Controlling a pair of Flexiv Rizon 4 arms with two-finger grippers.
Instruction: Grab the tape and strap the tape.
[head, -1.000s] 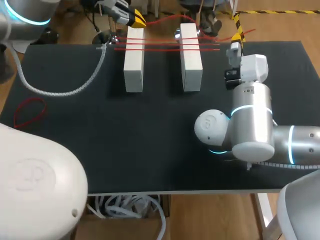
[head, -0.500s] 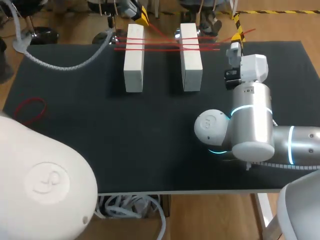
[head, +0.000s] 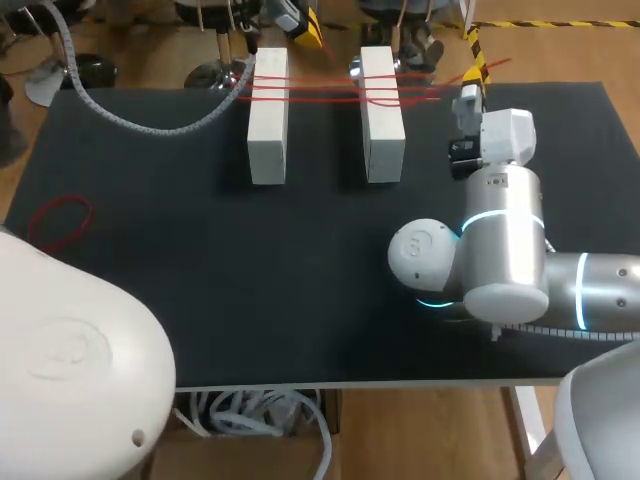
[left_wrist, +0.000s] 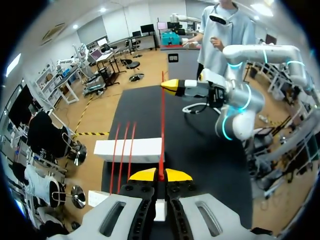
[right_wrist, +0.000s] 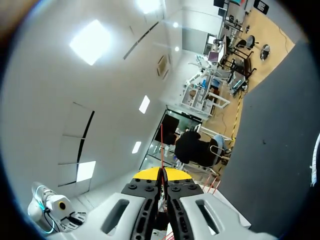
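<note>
The red tape (left_wrist: 162, 125) hangs slack between the two grippers along the upper edge of the head view, with several strands lying across the left block (head: 267, 115) and the right block (head: 381, 110) near the top centre of the table (head: 200, 280). The left gripper (left_wrist: 160, 174) is pinched tight on one end of the tape, just above the left block, and the right gripper (right_wrist: 161, 173) is pressed together on the other at the upper right. The strapping looks under way, not finished (a spare red loop (head: 58, 222) lies at the frame's left). The next move probably calls for laying this strand down beside the others.
</note>
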